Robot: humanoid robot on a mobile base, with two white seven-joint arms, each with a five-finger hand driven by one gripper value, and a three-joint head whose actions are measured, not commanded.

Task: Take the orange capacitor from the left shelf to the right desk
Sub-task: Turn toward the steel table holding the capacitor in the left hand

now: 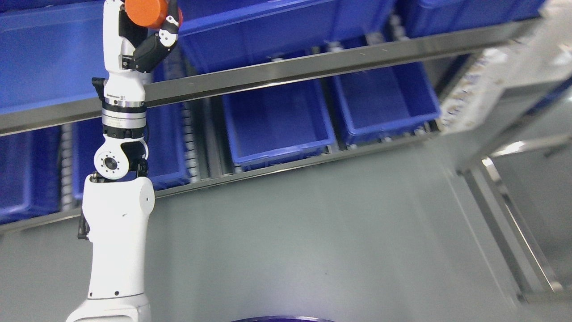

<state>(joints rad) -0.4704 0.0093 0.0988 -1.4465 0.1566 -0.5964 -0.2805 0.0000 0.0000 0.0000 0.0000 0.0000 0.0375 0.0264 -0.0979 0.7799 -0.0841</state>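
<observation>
My left hand (147,31) is up at the frame's top edge, fingers (166,27) curled tight around the orange capacitor (145,12). It's above the shelf rail (286,69), blue bins (277,125) behind, open grey floor (313,232) below.

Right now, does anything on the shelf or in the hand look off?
Nothing stands out. The left hand holds the orange capacitor at the picture's top edge, and the blue bins sit squarely in their shelf rows.
</observation>
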